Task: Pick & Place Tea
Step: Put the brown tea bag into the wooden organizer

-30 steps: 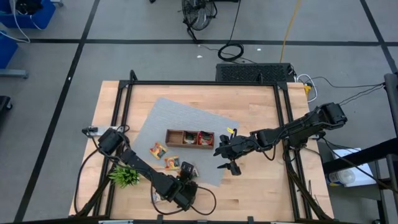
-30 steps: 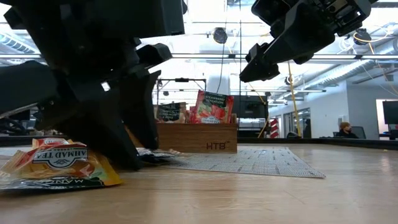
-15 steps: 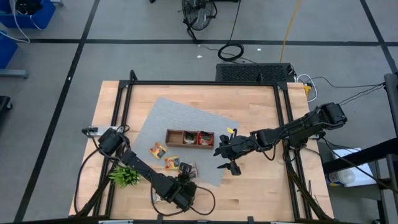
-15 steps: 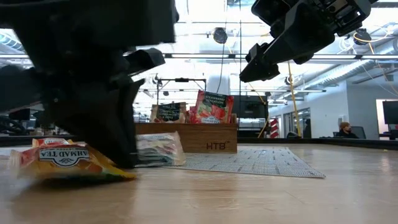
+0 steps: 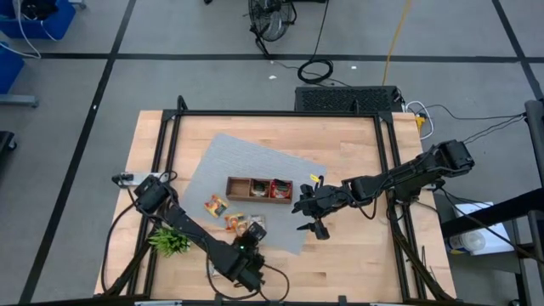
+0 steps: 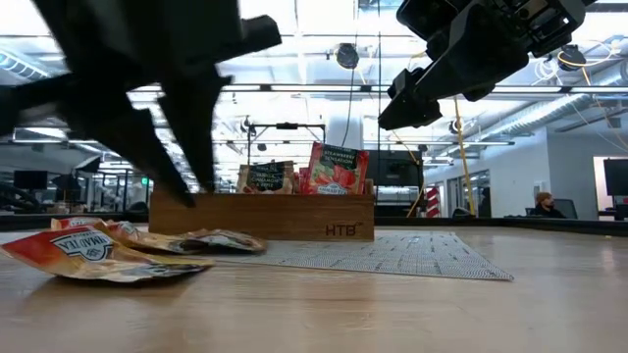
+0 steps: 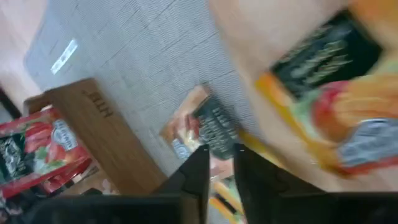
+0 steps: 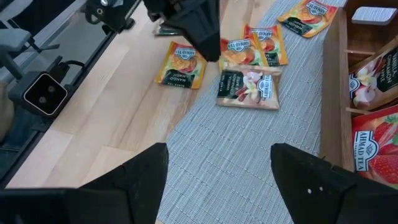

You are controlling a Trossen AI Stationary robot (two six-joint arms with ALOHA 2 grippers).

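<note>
Several tea sachets lie flat near the grey mat's near edge: orange ones point(image 5: 217, 204) point(image 8: 177, 71) point(image 8: 258, 45) and a pale one with a dark label point(image 8: 249, 87) point(image 6: 211, 240). A mango sachet point(image 6: 88, 255) rests on the bare wood. The wooden tray point(image 5: 259, 188) point(image 6: 294, 216) holds upright sachets, among them a red strawberry one point(image 6: 339, 167). My left gripper point(image 5: 246, 236) point(image 6: 196, 181) point(image 7: 221, 171) hangs shut just above the loose sachets and holds nothing. My right gripper point(image 5: 308, 219) point(image 8: 217, 180) hovers open to the right of the tray, high above the mat.
The grey mat point(image 5: 246, 161) lies askew on the wooden table inside a black frame. A small green plant point(image 5: 170, 240) stands near the table's near left corner, beside my left arm. Bare wood stretches between the mat and the right frame rail point(image 5: 395, 187).
My left gripper has risen off the table, where its fingers stood among the loose sachets. The pale sachet, tipped up half a second ago, now lies flat. The mango sachet has shifted slightly on the wood. The right arm has kept still.
</note>
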